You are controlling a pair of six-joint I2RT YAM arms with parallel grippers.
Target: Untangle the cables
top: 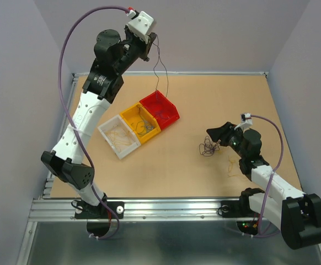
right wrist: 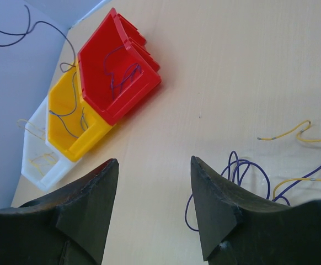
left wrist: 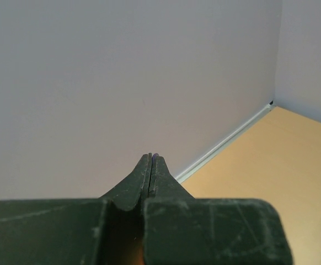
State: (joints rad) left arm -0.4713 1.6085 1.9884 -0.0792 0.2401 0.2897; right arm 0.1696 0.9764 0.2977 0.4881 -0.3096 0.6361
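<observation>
From above the near edge we look down; our low right wrist shares the red bin (right wrist: 91,61); left wrist faces a wall (left wrist: 122,72).

No readable text, brand or number; just a blurred label (top: 96,79) on the left arm (top: 83,118).

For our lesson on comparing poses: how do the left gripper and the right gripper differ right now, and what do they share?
The left gripper is shut, pinching a thin dark cable that hangs down to the red bin; the right gripper is open and holds nothing. The left gripper is raised high above the table; the right gripper sits low, near the purple cable clump. Both have two dark fingers.
</observation>
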